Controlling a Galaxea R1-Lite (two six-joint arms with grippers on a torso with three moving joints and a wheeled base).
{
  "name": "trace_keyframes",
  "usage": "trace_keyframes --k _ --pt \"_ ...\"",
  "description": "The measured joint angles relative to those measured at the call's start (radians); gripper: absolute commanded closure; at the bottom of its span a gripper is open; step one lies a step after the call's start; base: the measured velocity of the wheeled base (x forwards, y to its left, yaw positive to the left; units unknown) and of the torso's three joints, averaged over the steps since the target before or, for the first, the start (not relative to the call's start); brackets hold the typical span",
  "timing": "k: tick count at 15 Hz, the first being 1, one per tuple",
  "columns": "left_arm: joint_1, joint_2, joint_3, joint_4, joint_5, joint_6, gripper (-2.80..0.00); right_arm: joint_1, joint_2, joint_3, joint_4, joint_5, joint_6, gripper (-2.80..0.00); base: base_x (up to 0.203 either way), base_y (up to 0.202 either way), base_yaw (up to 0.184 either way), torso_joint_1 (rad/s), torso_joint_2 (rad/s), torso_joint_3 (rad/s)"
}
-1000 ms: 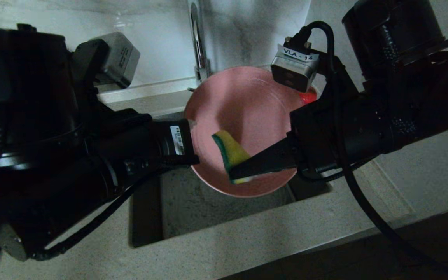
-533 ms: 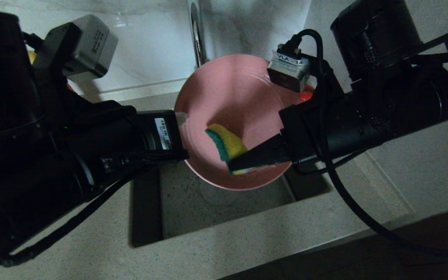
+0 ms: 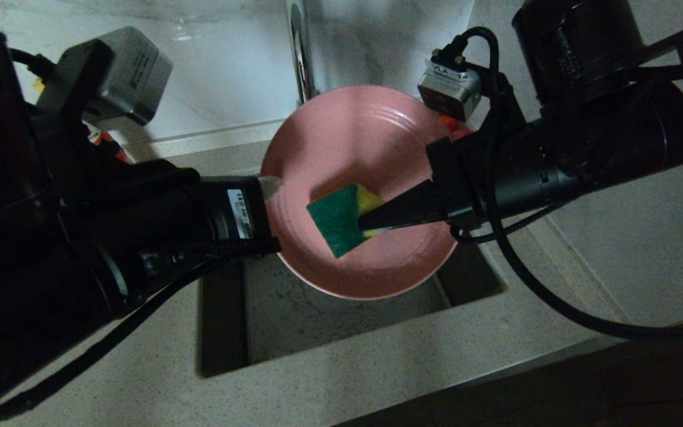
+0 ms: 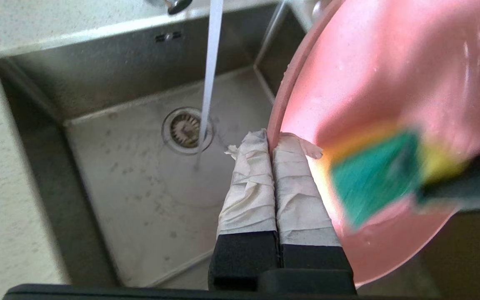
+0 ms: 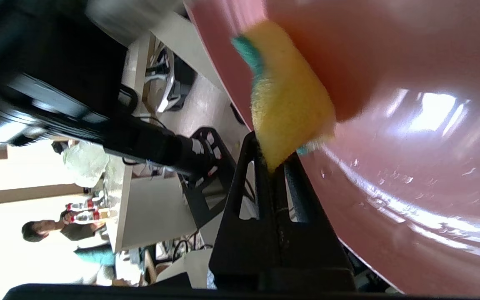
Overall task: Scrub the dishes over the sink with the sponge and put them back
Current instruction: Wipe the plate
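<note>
Over the sink [image 3: 294, 320], the left tool [image 4: 271, 143] pinches the pink plate's [image 3: 371, 148] rim; the right tool [image 3: 362, 224] clamps the sponge [image 3: 335, 219], pressed inside the plate.

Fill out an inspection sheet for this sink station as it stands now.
Surface: pale speckled counter around the sink; water runs from the tap.
Job's things: pink plate held tilted over the sink; sponge against its face, green side up.
Clutter: something red behind the plate, mostly hidden.
Grippers: left gripper shut on the plate's rim; right gripper shut on the sponge.
Cables: black cable looping off the right arm.
Surroundings: pale wall behind.
</note>
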Motion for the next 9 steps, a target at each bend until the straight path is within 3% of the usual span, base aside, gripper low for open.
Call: trace_keyframes --k 9 --pt "-0.020 -0.051 0.070 -0.001 -0.014 0.024 0.00 -0.060 -0.006 -0.022 0.000 -0.012 0.001 0.00 0.000 0.000 0.000 0.000 0.00 0.000"
